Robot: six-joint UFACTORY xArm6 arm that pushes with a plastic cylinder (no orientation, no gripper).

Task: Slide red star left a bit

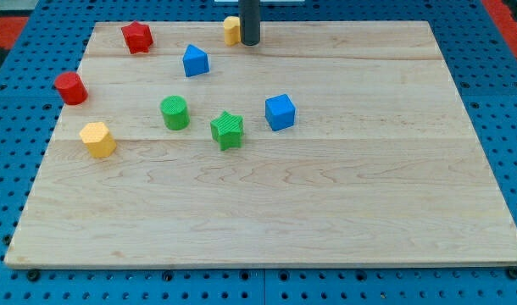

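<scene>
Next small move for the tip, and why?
Probably swing my tip toward the view's left, stopping just right of the red star. It now sits at the top edge touching the yellow block, with the blue block below the path, so stay high.

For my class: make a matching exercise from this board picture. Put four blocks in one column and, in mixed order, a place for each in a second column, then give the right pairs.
Column one:
1. red star
2. red cylinder
3. green star
4. blue cube

Column two:
A. at the board's edge on the view's left
B. between the green cylinder and the blue cube
C. near the view's top-left corner of the board
D. farthest to the view's right of all blocks

Pairs: 1-C, 2-A, 3-B, 4-D

My tip rests beside a yellow block at the view's top.
</scene>
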